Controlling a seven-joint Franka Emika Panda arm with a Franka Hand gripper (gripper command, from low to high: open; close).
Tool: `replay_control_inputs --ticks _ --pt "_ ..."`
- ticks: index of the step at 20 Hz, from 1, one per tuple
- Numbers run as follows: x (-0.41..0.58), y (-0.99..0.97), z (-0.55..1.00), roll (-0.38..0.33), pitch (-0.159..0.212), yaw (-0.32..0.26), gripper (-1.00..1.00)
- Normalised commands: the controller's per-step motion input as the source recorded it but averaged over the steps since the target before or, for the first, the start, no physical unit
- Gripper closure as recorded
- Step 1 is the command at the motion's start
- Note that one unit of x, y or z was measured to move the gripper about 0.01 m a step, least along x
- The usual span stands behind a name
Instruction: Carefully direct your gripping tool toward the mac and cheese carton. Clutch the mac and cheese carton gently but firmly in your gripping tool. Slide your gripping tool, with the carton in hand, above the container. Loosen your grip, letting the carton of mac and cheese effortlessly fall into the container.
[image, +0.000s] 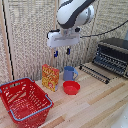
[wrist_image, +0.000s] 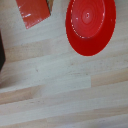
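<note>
The gripping tool (image: 62, 51) hangs in the air above the open table near the mac and cheese carton (image: 50, 77), holding nothing; its two short fingers stand wide apart. The carton stands upright on the wooden table (image: 95, 105), just beside the blue mug (image: 69, 73). The red bowl (image: 71, 87) lies in front of the mug. The container (image: 25, 100) is near the carton, on the exterior view's left.

A staged kitchen corner is suggested. A toaster oven (image: 114, 54) is set on a pale wooden desk (image: 95, 107). Woven screens (image: 27, 35) are placed behind.
</note>
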Motion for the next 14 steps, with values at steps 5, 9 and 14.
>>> replay_control_inputs --ticks 5,9,14 --pt "0.536 0.33 -0.30 -0.028 0.000 0.209 -1.00" --pt "0.483 0.31 -0.33 -0.020 0.000 0.251 -1.00" --pt "0.419 0.32 -0.28 -0.019 0.023 0.246 -1.00"
